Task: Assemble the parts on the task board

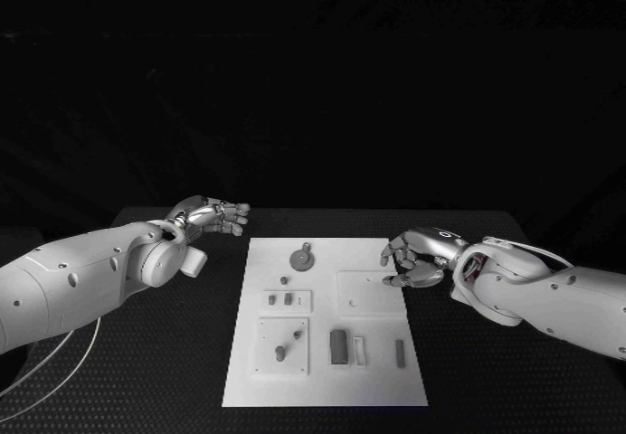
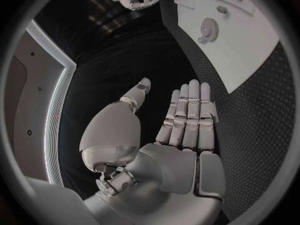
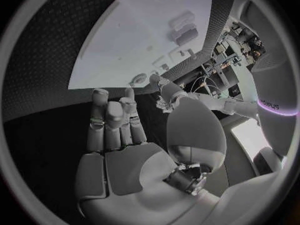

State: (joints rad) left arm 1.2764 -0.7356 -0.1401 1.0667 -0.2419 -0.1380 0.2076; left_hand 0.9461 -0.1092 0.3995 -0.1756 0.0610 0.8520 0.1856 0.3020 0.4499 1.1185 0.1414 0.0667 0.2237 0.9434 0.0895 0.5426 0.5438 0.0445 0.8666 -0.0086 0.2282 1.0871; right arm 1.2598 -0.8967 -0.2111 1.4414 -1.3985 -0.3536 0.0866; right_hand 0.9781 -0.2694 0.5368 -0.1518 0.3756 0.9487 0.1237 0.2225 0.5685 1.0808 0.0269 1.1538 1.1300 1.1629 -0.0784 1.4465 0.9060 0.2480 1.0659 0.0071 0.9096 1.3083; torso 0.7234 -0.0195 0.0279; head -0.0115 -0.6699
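The white task board (image 1: 378, 380) lies in the middle of the black table. On it I see a grey round gear-like part (image 1: 301, 259) near its far end, small grey pieces (image 1: 279, 297) on a raised square, pegs (image 1: 280, 352) on a nearer square, and upright blocks (image 1: 339, 345) at the near right. My left hand (image 1: 209, 217) hovers off the board's far left corner, fingers straight and apart (image 2: 187, 120), holding nothing. My right hand (image 1: 415, 259) hangs at the board's right edge, its fingers (image 3: 112, 130) loosely curled and empty. The board (image 2: 250, 60) and gear (image 2: 206, 30) also show beyond the left hand.
Black textured table (image 1: 170, 362) surrounds the board on both sides. A thin white cable (image 1: 52, 362) loops under my left arm at the near left. The board (image 3: 137, 35) lies beyond my right hand's fingers, with my left hand (image 3: 164, 91) past its far edge.
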